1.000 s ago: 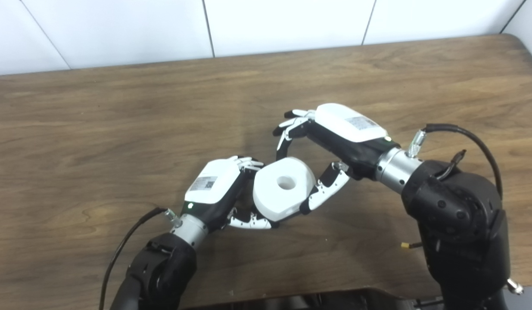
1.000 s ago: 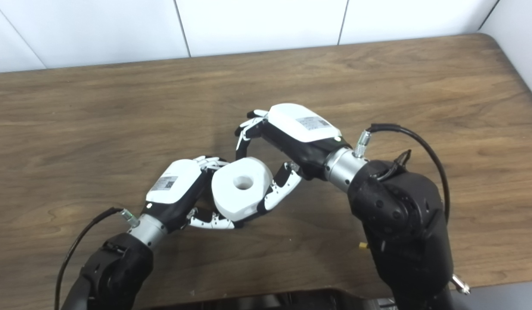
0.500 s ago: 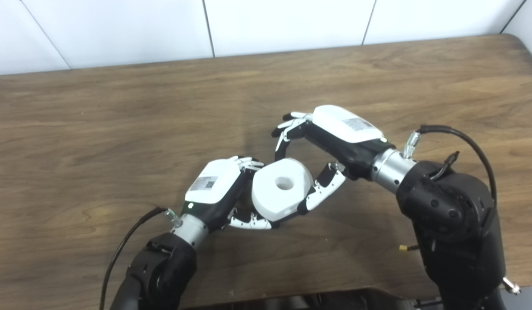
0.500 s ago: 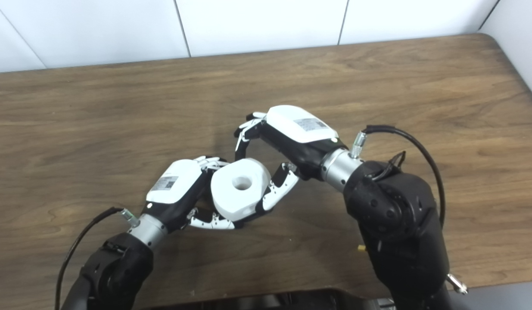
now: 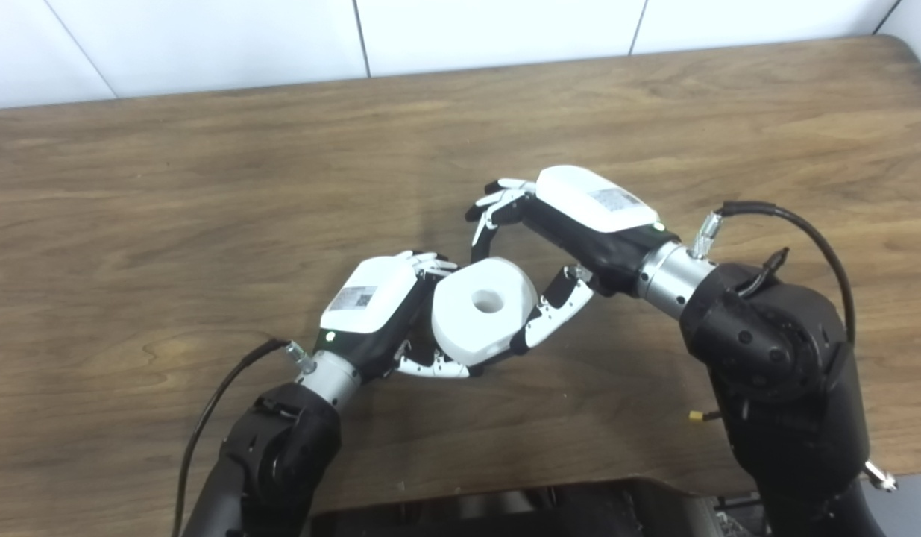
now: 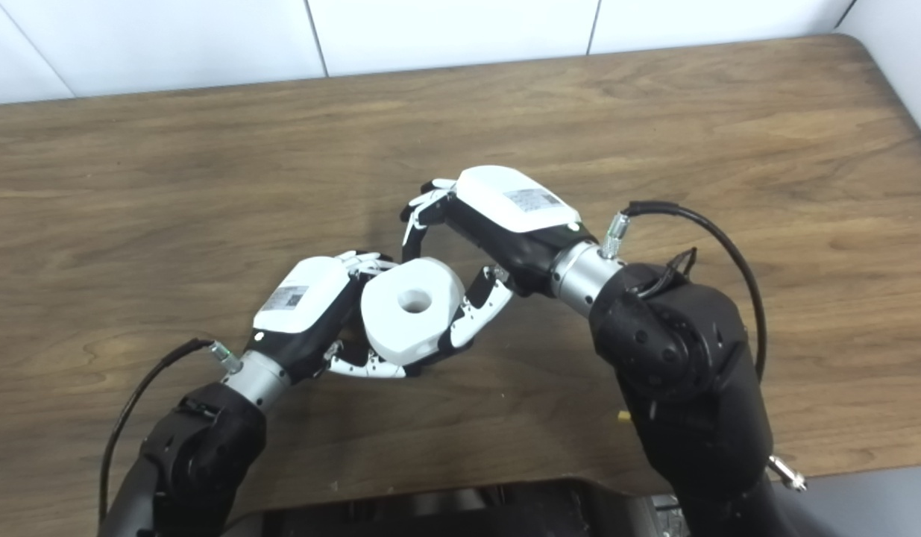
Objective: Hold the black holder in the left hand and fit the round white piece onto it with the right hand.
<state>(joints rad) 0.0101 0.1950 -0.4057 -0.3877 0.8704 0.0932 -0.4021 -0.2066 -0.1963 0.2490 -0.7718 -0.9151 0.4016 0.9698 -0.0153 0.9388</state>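
The round white piece (image 5: 481, 317), a thick disc with a centre hole facing up, sits between my two hands near the middle of the table. My left hand (image 5: 371, 309) is curled against its left and lower side. The black holder is almost wholly hidden under the piece; only a dark edge (image 6: 424, 362) shows below it. My right hand (image 5: 579, 216) comes in from the right. Its fingers (image 5: 488, 224) arch over the far rim and its thumb (image 5: 549, 321) presses the right side, so it is shut on the piece.
The brown wooden table (image 5: 169, 186) spreads wide around the hands, with a white tiled wall behind. Its front edge (image 5: 505, 481) lies close below my arms. A black cable (image 5: 796, 224) loops off my right wrist.
The camera has tilted, so the whole picture has shifted up a little. My right arm has edged slightly left with the white piece. Both grips look the same.
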